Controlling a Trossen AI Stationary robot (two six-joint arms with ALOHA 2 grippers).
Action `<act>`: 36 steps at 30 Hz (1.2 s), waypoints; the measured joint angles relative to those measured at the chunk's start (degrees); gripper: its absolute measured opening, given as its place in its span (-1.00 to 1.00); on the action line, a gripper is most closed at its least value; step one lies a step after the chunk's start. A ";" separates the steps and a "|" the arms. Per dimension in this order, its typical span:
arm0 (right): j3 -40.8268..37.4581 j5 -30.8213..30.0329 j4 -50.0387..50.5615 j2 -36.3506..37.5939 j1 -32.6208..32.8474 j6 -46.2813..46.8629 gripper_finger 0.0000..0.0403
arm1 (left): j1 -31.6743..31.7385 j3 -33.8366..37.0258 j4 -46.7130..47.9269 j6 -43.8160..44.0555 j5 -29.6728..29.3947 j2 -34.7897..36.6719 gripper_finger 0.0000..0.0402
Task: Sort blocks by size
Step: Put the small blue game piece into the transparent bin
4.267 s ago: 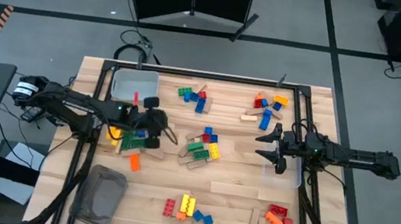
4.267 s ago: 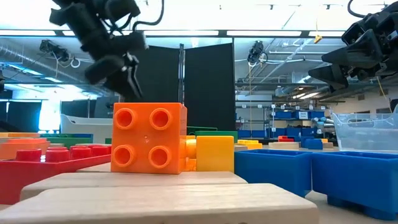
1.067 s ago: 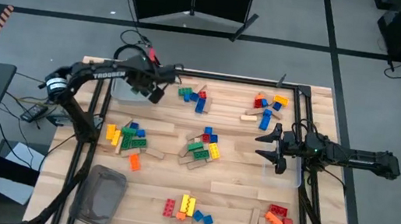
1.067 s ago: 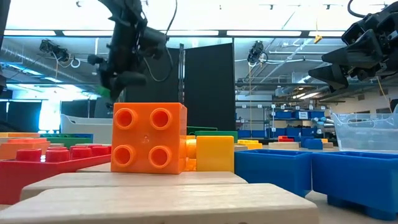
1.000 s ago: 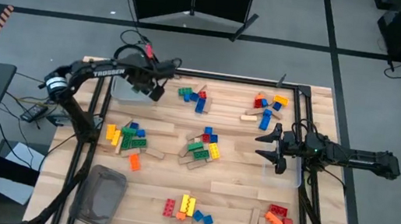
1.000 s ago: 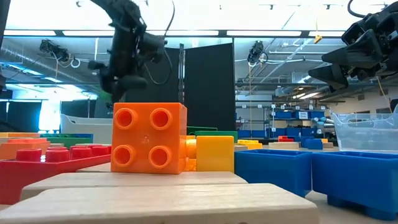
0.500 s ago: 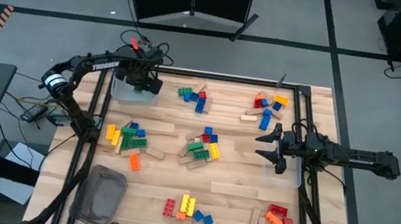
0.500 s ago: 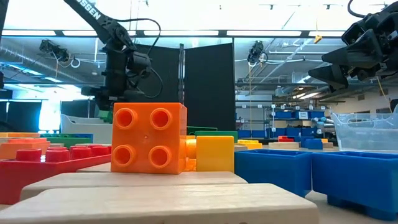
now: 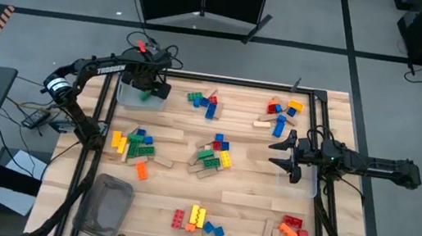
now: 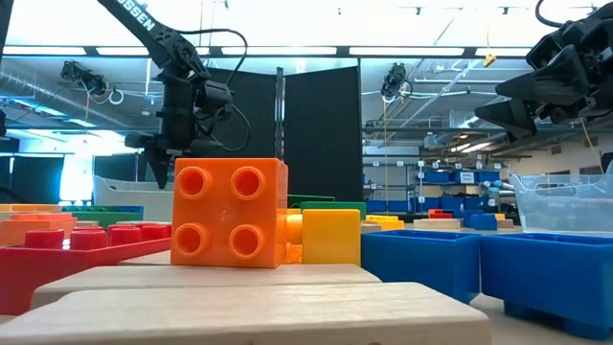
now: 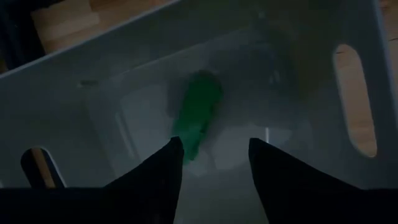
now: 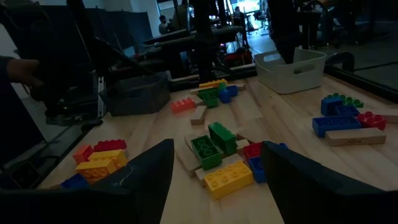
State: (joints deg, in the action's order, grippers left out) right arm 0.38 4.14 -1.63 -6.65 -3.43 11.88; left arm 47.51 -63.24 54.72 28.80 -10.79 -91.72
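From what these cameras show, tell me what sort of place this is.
Probably a robotics lab or industrial workshop. The wooden table stands on a grey floor marked with black tape lines; the low view shows exposed ceiling pipes and shelving with blue storage bins behind.

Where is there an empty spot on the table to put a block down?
Bare wood lies between the grey bin and the red-yellow pile, and between the two far piles. The middle pile and the left pile are crowded.
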 joint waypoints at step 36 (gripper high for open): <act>-0.01 0.00 -0.96 0.01 0.00 0.25 0.27 | -0.02 -0.07 -4.26 -0.39 -0.20 0.02 -0.04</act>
State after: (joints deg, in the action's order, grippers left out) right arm 0.37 4.14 -2.59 -6.63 -3.43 12.13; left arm 47.48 -63.31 50.46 28.41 -10.98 -91.70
